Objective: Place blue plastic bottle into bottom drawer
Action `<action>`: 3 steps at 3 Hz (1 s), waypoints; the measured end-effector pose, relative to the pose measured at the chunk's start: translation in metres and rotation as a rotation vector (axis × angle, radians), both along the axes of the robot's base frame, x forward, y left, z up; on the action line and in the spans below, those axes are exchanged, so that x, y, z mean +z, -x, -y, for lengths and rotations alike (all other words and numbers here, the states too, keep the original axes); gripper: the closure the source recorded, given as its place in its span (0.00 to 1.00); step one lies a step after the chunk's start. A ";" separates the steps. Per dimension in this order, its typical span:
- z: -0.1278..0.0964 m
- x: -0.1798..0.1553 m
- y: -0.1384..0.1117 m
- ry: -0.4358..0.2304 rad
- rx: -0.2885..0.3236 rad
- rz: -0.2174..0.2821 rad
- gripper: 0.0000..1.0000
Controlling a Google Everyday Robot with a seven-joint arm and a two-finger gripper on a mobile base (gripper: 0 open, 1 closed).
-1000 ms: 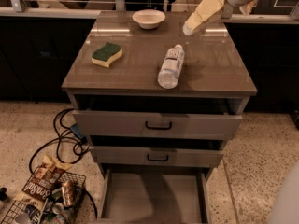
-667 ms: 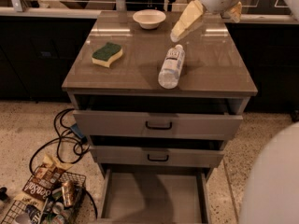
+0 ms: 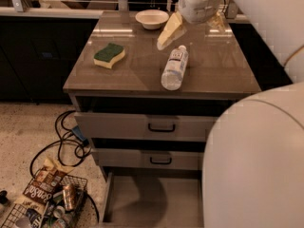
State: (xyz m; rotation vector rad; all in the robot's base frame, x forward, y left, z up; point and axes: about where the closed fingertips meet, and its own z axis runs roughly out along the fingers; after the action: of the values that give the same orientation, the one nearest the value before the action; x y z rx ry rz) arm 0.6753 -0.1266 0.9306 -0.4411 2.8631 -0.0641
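blue plastic bottle [image 3: 175,68]: clear, white cap, label, lying flat | end effector [image 3: 192,29]: open, just above

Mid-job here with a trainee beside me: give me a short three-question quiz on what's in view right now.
1. True or false: the bottle lies on its side on the cabinet top, not in the gripper.
2. Which drawer is pulled out farthest? A top, B middle, C bottom.
3. Fill the gap: the gripper hangs over the back of the cabinet top, just right of the white ____.
Key: 1 true. 2 C, the bottom drawer. 3 bowl.
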 end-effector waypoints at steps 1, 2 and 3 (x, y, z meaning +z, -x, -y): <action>-0.014 -0.030 -0.022 -0.020 -0.043 -0.056 0.00; -0.016 -0.051 -0.029 -0.022 -0.093 -0.084 0.00; -0.009 -0.074 -0.025 -0.035 -0.176 -0.116 0.00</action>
State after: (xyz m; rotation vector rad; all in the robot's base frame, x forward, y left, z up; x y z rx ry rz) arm 0.7006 -0.1175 0.8562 -0.1904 3.0057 -0.0206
